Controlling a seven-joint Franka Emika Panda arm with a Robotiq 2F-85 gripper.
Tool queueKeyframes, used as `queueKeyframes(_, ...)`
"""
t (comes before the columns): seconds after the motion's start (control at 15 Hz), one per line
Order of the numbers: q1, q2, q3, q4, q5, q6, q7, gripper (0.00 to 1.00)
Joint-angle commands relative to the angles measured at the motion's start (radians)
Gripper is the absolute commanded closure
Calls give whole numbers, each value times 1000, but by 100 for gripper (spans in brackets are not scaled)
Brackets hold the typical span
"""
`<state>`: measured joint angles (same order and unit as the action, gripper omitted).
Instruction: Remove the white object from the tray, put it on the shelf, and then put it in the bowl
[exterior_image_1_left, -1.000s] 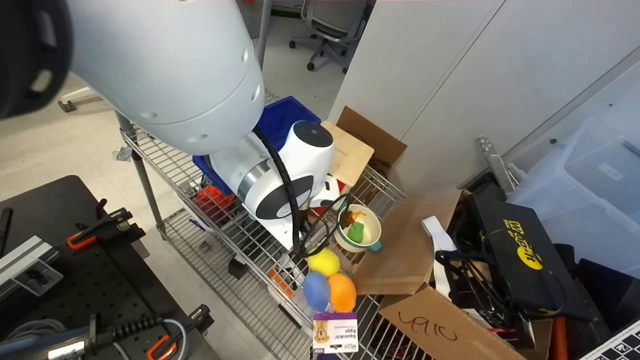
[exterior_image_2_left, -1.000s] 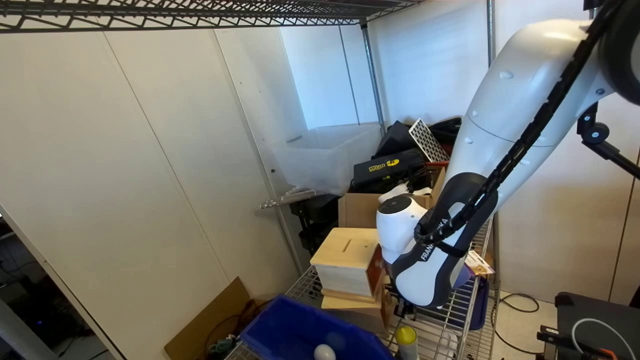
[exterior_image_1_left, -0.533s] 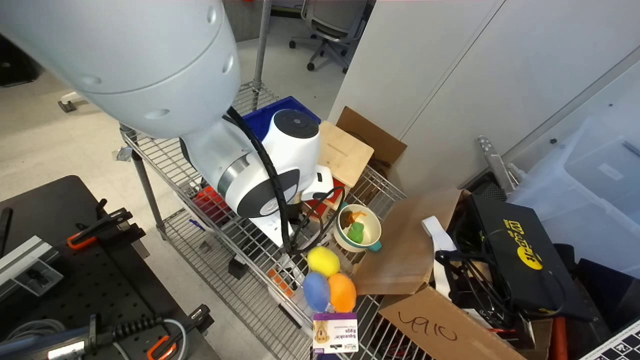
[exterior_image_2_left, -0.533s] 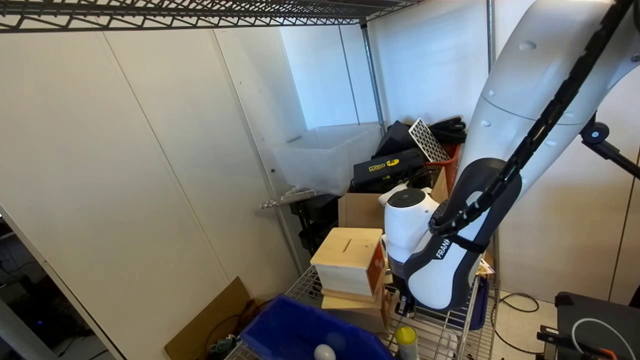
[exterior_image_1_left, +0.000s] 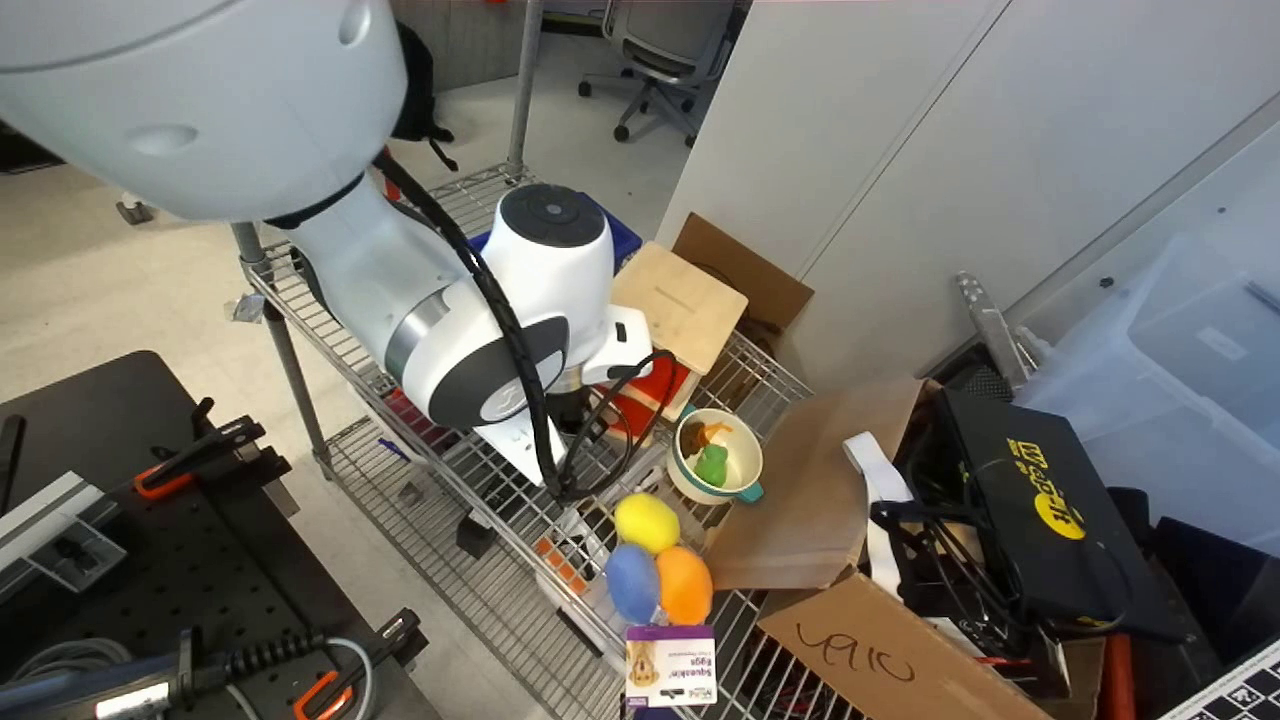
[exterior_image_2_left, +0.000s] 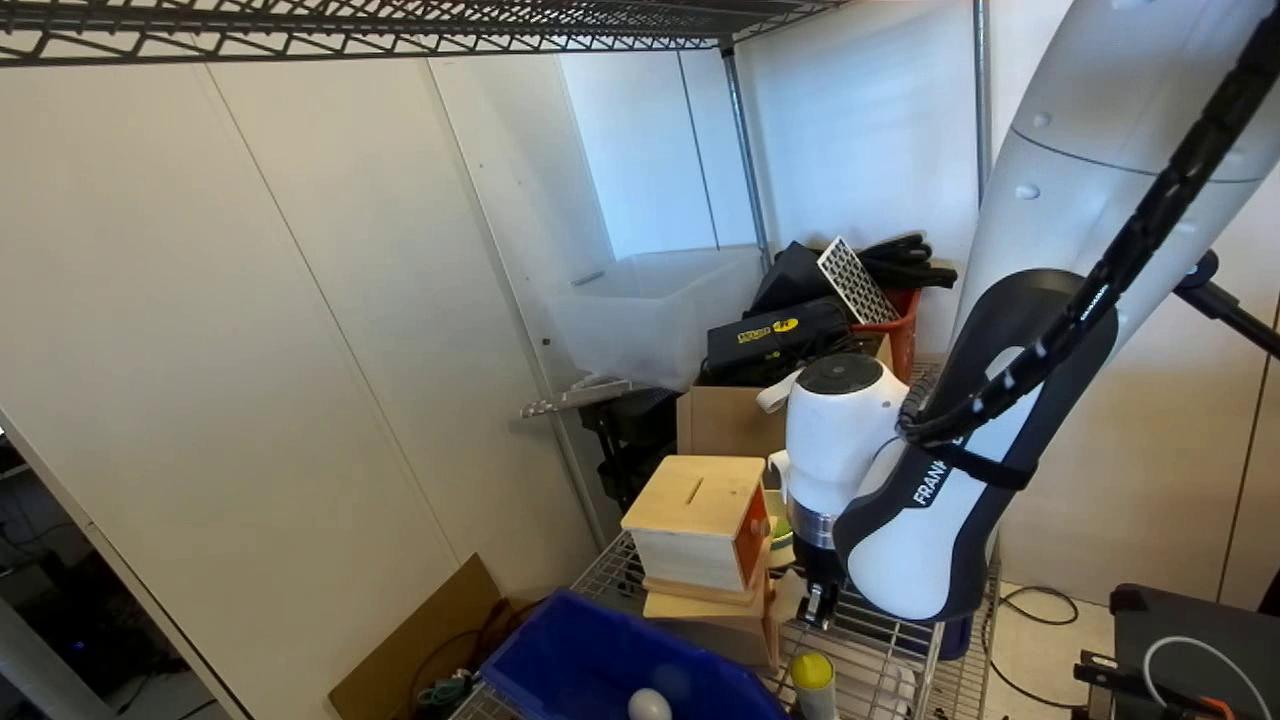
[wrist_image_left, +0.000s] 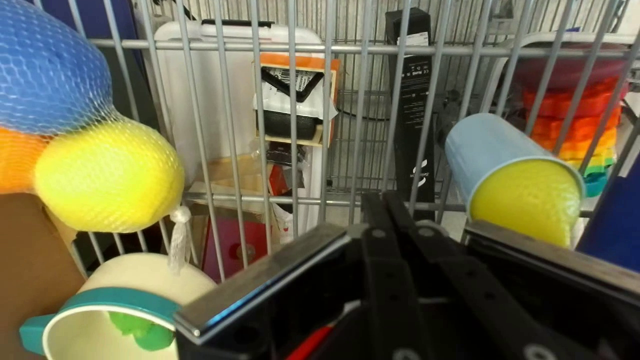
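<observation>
The white object (exterior_image_2_left: 650, 704), a small rounded ball or egg, lies in the dark-blue tray (exterior_image_2_left: 590, 640). In an exterior view the tray (exterior_image_1_left: 622, 235) is mostly hidden behind the arm, and the white object is hidden. The bowl (exterior_image_1_left: 690, 485), with pale rim and teal handles, stands on the grey wire shelf (exterior_image_1_left: 480, 470) holding a green and a brown-orange piece. The bowl (wrist_image_left: 120, 300) is lower left in the wrist view. My gripper (wrist_image_left: 382, 197) is shut with nothing between its fingertips. It points down above the wire shelf (wrist_image_left: 330, 47), beside the wooden boxes, in an exterior view (exterior_image_2_left: 817, 612).
A light-blue cylinder (wrist_image_left: 500, 140) with a yellow top lies right of the gripper in the wrist view. Stacked wooden boxes (exterior_image_2_left: 695, 520) stand between tray and bowl. Yellow, blue and orange netted eggs (exterior_image_1_left: 646, 522) and an open cardboard box (exterior_image_1_left: 900, 640) flank the bowl.
The arm has swung away from the wooden boxes, to the left in an exterior view, uncovering their red sides and part of the bowl. The white object and bowl have not moved.
</observation>
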<state>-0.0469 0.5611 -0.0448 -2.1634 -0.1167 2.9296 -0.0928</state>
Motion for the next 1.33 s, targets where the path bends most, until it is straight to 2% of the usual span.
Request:
queueKeyframes(0.0, 32, -74, -33, -81, -26, 47, 3, 99)
queueKeyframes(0.53, 70, -165, -87, -176, -54, 106, 16, 99)
queueKeyframes(1.27, 136, -163, -245, -116, -84, 36, 116, 99)
